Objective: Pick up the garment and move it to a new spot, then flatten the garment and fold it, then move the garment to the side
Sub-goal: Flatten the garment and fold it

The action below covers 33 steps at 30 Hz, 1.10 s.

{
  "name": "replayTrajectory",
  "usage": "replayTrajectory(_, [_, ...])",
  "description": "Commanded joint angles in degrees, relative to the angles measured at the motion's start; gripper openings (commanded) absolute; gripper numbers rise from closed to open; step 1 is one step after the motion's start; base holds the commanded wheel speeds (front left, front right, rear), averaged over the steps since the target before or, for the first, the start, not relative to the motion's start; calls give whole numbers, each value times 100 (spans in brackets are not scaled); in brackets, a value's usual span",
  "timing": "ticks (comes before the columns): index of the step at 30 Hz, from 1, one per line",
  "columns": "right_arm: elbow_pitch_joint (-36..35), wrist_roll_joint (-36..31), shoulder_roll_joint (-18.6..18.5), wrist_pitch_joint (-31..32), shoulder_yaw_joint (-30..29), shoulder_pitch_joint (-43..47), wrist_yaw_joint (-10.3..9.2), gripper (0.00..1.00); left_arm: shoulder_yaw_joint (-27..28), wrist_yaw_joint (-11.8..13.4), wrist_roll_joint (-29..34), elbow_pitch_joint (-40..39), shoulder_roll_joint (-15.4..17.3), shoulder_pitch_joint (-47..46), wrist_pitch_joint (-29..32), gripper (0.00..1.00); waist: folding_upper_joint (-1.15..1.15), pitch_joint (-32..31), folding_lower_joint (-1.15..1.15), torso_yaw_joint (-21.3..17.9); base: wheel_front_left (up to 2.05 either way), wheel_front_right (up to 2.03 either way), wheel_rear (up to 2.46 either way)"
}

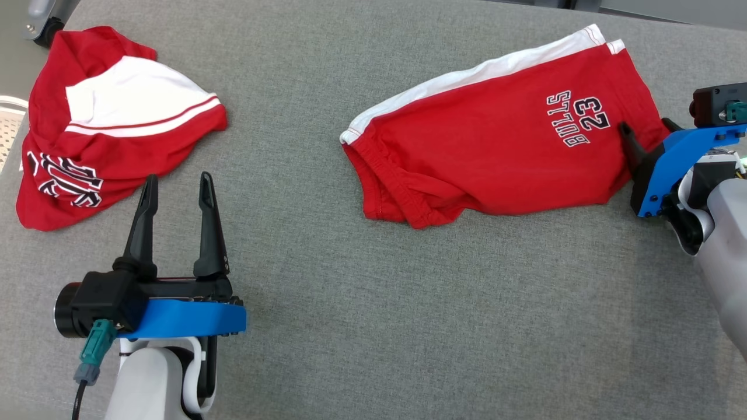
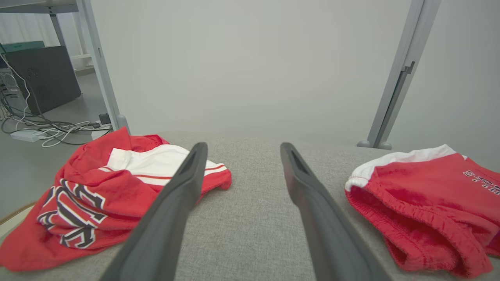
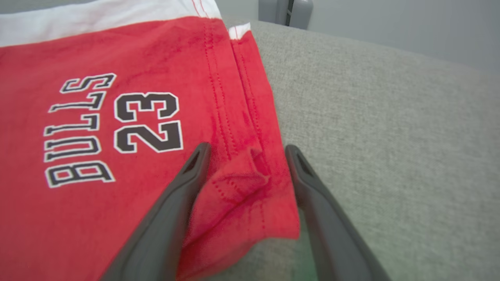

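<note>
Grey bench [image 1: 373, 326]: folded red shorts [image 1: 496, 157] lie toward its right edge. Right gripper [image 3: 246, 147] is spread, straddling the hem corner, likely set for a pinch. Left gripper [image 1: 178, 182] is spread, idle over bare cloth beside the crumpled jersey [image 1: 117, 116] at the far-left corner.

Setting: an indoor robotics laboratory or test bay. Indicators: a grey fabric-covered work surface [image 1: 373, 326] with grey metal frame posts [image 2: 402, 74] at its far edge, a plain pale wall [image 2: 242, 58] behind, and on the far-left floor a dark equipment case [image 2: 43, 78] with loose cables [image 2: 43, 130].
</note>
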Motion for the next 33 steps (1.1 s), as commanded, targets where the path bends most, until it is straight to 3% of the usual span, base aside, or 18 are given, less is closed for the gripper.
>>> replayTrajectory(1, [47, 61, 71, 79, 41, 110, 3, 100, 34, -15, 21, -21, -27, 57, -16, 100, 0, -2, 0, -3, 0, 0, 0])
replayTrajectory(3, [-20, 165, 70, 67, 24, 128, 3, 17, 60, -49, 127, 3, -38, 65, -16, 100, 0, 5, 0, -8, 0, 0, 0])
replayTrajectory(4, [-44, 184, 67, 67, 40, 132, 3, 0, 60, -60, 158, 17, -45, 63, -16, 100, 0, 8, 0, -14, 0, 0, 0])
replayTrajectory(11, [-189, 538, 96, -384, -101, 243, 1, 0, 99, -78, 102, 102, -52, 103, -16, 100, 0, -113, 0, -152, 0, 0, 0])
replayTrajectory(19, [-597, 947, 155, -1084, -84, 1171, 2, 0, 212, -88, 198, 133, -52, 354, -16, 100, 0, -536, 0, -500, 0, 0, 0])
replayTrajectory(26, [-1088, 1291, -70, -1314, -248, 2078, 2, 0, 329, -59, 246, 78, -51, 651, -16, 100, 0, -904, 0, -849, 0, 0, 0])
replayTrajectory(33, [-1261, 1446, -527, -1344, -600, 2504, 2, 0, 445, -108, 298, 83, -51, 765, -16, 100, 0, -1008, 0, -1023, 0, 0, 0])
